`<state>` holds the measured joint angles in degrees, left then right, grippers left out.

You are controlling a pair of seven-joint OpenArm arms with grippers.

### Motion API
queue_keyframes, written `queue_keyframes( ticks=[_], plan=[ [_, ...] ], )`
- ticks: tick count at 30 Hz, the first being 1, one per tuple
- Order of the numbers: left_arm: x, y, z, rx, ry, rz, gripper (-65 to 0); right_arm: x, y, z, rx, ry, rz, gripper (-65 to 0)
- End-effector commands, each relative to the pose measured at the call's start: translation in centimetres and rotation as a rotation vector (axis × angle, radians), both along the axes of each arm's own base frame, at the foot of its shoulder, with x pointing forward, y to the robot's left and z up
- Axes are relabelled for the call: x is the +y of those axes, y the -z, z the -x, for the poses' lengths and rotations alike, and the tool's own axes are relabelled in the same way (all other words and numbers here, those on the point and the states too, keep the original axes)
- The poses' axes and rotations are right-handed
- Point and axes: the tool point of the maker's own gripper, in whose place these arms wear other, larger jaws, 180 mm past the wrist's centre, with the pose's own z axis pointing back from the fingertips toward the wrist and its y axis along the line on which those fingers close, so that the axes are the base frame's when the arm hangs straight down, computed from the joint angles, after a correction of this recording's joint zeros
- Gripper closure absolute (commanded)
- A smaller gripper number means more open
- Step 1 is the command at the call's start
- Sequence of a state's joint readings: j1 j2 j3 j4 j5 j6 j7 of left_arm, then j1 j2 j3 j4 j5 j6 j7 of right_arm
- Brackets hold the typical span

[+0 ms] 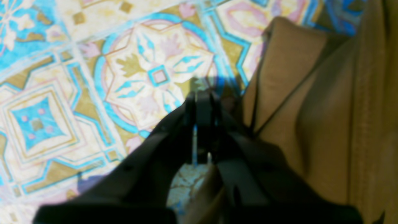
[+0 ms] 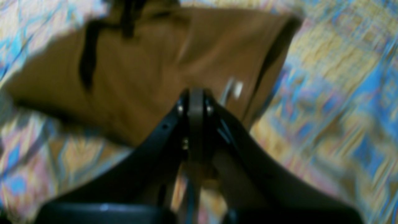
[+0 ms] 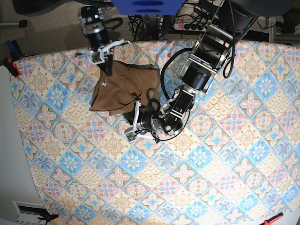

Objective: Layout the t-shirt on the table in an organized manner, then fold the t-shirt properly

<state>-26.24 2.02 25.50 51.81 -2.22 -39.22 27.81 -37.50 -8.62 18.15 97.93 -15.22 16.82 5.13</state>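
The right tool (image 3: 104, 70) is pressed together near the worktop's far edge, its tip in the air above the shirt (image 3: 123, 89); whether it pinches a fold or holds nothing cannot be told from the blurred wrist view. The left tool (image 3: 133, 118) is pressed together too, low at the shirt's near edge, and appears to grip nothing. The shirt lies bunched in a crumpled heap towards the far left corner of the worktop (image 3: 225, 178), well short of flat.

To spread it well, I judge each tool should take a distinct corner or shoulder seam, one layer only, then draw apart slowly towards the open middle of the worktop so the folds fall out instead of dragging the heap.

The right arm reaches down steeply from the far edge. The left arm is bent, coming in from the far right with its wrist low and turned towards the shirt
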Motion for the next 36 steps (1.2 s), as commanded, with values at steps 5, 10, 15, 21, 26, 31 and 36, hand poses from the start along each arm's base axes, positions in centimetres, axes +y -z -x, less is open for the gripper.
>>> queue_keyframes(
  ticks=[5,10,15,21,26,31,36],
  plan=[
    [1.5,0.1,-0.6,-0.012,0.001,-0.039,0.0,-3.9,-1.1,1.2,-0.036,0.129,-0.032,0.0],
    [1.8,0.3,-0.6,-0.009,-0.001,-0.047,0.0,-4.4,-0.6,2.9,0.001,0.151,-0.041,0.0],
    [1.9,0.4,-0.5,-0.008,-0.002,-0.048,0.0,-0.2,0.3,3.4,0.036,0.071,-0.119,0.0],
    [2.0,0.4,-0.6,-0.009,-0.006,-0.049,0.0,5.5,1.0,3.9,0.071,-0.039,-0.222,0.0],
    [2.0,0.4,-0.6,-0.009,-0.006,-0.049,0.0,6.0,2.2,4.8,0.110,-0.042,-0.231,0.0],
    [2.0,1.6,0.8,0.023,-0.006,-0.051,0.0,5.9,2.0,4.5,0.102,-0.043,-0.230,0.0],
    [3.8,3.6,2.5,0.069,-0.019,-0.078,0.0,6.0,2.6,4.8,0.131,-0.044,-0.227,0.0]
  ],
)
